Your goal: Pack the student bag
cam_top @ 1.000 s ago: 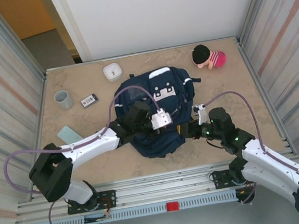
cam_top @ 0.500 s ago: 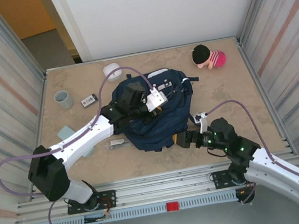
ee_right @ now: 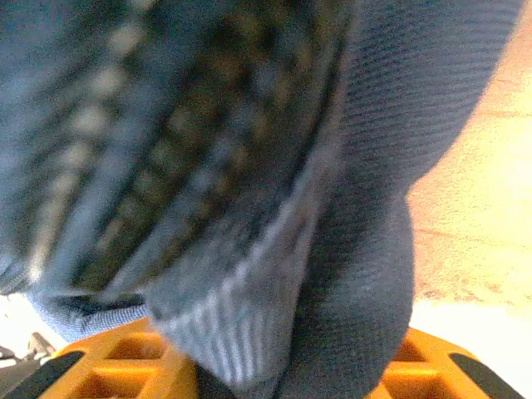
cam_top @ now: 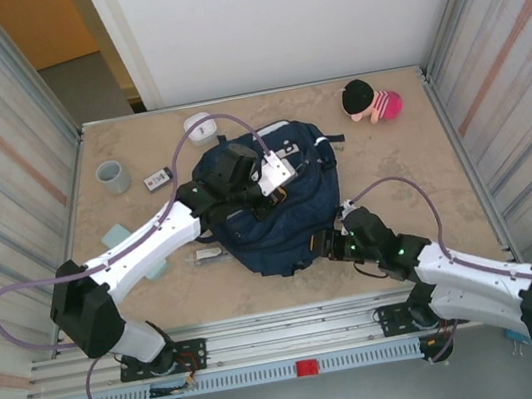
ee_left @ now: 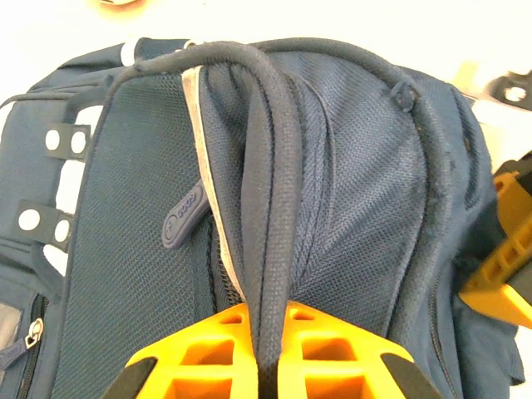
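The student bag (cam_top: 290, 221), navy with white patches, lies in the middle of the table. My left gripper (cam_top: 249, 190) sits over its upper part. In the left wrist view the orange fingers (ee_left: 199, 357) of that gripper (ee_left: 268, 324) are shut on a raised navy fabric fold of the bag (ee_left: 125, 208), beside a zip pull (ee_left: 184, 218). My right gripper (cam_top: 322, 245) is at the bag's near right edge. In the right wrist view bunched bag fabric (ee_right: 208, 125) fills the gap of that gripper (ee_right: 283, 374) between its orange fingers (ee_right: 125, 366).
A pink and black plush toy (cam_top: 370, 100) lies at the back right. A white round dish (cam_top: 199, 127), a grey cup (cam_top: 113, 176) and a small dark device (cam_top: 158, 180) stand at the back left. A pale teal card (cam_top: 137, 250) and a small silver item (cam_top: 209, 255) lie left of the bag.
My left gripper has pulled the bag's fold up and toward the back, shifting the bag. My right gripper moved down and closed a little on the bag's near right edge.
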Action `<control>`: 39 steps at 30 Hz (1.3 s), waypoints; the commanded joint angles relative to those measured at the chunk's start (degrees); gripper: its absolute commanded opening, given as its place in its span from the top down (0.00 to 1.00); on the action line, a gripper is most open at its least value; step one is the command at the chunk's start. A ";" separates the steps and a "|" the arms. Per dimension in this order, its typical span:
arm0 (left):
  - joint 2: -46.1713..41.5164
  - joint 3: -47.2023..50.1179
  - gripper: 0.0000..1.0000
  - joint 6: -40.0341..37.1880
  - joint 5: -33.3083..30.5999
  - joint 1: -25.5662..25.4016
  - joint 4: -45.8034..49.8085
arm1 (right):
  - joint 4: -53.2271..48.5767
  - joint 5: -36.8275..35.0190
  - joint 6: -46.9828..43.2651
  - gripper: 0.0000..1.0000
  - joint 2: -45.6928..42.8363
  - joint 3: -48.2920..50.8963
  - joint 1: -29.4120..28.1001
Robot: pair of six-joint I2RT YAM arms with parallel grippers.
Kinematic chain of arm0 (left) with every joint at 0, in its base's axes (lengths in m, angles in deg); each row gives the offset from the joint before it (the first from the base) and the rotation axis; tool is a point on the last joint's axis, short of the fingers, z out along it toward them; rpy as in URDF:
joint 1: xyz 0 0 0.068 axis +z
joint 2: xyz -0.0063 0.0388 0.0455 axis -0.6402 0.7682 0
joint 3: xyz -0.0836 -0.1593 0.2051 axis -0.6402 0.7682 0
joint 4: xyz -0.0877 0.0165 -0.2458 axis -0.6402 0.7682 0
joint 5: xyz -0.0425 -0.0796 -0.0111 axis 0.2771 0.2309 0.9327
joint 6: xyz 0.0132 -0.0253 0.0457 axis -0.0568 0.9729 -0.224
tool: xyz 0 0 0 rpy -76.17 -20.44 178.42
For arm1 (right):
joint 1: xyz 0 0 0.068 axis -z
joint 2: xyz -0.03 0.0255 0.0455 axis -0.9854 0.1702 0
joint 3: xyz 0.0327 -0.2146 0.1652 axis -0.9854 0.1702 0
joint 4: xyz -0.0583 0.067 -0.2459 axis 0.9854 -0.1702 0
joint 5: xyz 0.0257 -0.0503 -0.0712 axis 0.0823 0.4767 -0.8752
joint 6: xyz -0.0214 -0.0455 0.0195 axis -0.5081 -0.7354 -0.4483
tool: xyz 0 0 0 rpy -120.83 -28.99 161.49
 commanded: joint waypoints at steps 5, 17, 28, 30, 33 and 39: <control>-1.78 -9.54 1.00 -17.66 6.27 0.57 -3.54 | 0.78 -5.45 0.61 0.66 6.89 -1.09 -2.80; -1.99 -2.44 1.00 -43.33 33.22 8.69 -0.17 | -22.39 0.33 -21.28 0.17 -10.79 -12.85 0.24; -8.55 11.27 1.00 -42.58 37.76 10.32 -7.42 | -26.37 22.58 -28.28 0.13 -12.04 -21.10 22.08; -9.53 13.21 1.00 -41.09 38.65 11.10 -9.34 | -20.74 30.69 -27.93 0.13 -8.89 -19.98 28.18; -10.32 15.00 1.00 -39.74 40.19 12.18 -11.22 | -14.64 37.23 -28.98 0.13 -3.51 -19.08 32.97; -11.06 16.50 1.00 -37.49 40.67 13.49 -14.00 | -12.85 42.47 -34.29 0.13 3.47 -19.29 33.11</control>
